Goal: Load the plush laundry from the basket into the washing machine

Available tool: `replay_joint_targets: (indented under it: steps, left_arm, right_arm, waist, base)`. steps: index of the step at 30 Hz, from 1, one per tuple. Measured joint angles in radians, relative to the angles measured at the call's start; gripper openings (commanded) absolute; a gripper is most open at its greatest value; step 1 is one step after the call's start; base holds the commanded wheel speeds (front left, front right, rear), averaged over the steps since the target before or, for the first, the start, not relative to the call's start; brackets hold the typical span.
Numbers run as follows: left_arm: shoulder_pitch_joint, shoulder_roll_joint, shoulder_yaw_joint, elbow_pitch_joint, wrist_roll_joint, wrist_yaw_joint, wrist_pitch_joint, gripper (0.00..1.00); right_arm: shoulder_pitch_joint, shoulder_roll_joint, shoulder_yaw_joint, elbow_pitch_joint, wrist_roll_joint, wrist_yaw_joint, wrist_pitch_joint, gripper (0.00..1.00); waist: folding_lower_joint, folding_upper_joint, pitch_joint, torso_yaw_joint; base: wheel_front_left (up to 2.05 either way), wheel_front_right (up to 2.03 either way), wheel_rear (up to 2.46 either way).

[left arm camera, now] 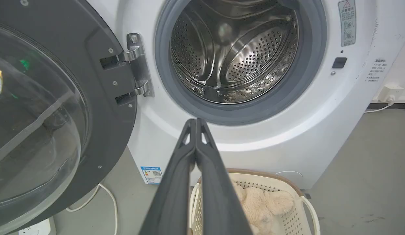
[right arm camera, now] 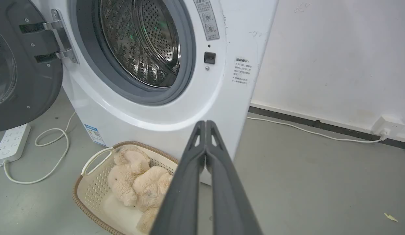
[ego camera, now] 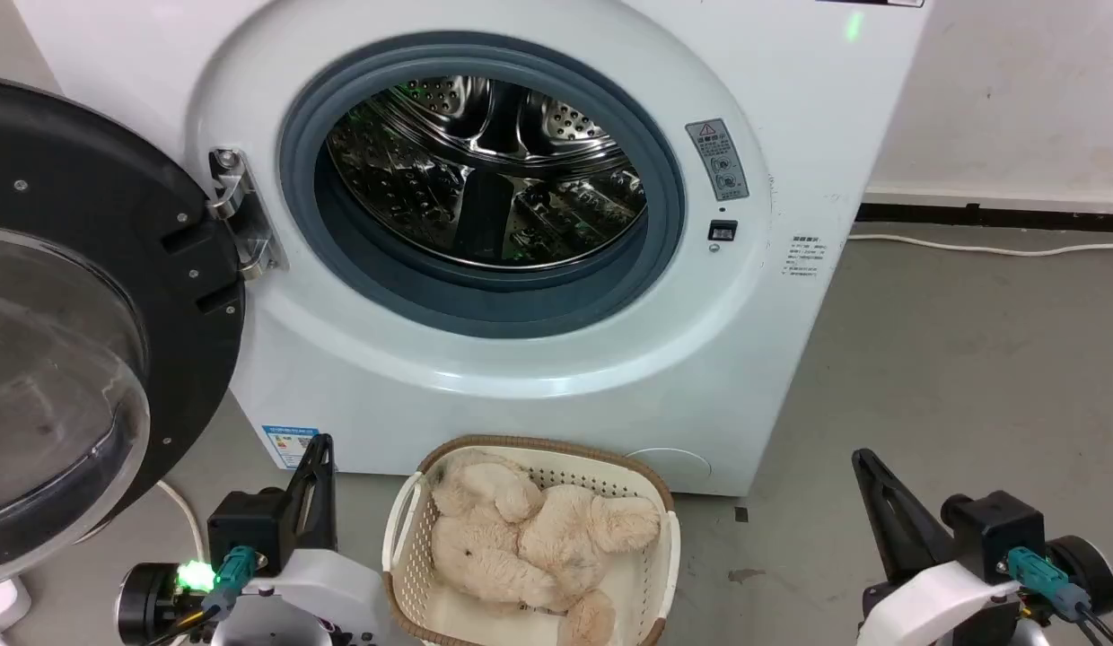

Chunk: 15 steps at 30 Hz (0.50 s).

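While the washing machine has its door swung open to the left, you see the stuffed animal lying in the basket just before it; your left gripper and right gripper flank the basket, both pressed shut, empty.

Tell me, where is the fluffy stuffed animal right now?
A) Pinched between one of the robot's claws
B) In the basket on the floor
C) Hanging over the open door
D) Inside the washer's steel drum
B: the plush laundry lies curled inside the basket, which stands on the floor in front of the washing machine. The drum shows bare steel.
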<state>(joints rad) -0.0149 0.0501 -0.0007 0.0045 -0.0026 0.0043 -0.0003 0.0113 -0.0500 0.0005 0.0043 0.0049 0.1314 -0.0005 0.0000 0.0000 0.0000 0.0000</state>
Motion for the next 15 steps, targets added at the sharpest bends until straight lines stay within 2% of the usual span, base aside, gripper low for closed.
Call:
replay_joint_targets:
  steps: [15]
  left_arm:
    - [0.000, 0.000, 0.001, 0.000, 0.000, 0.000, 0.000, 0.00]
  right_arm:
    - [0.000, 0.000, 0.000, 0.000, 0.000, 0.000, 0.000, 0.00]
  waist:
    - [0.0000, 0.0000, 0.000, 0.000]
  base:
    - [0.00, 0.00, 0.00]
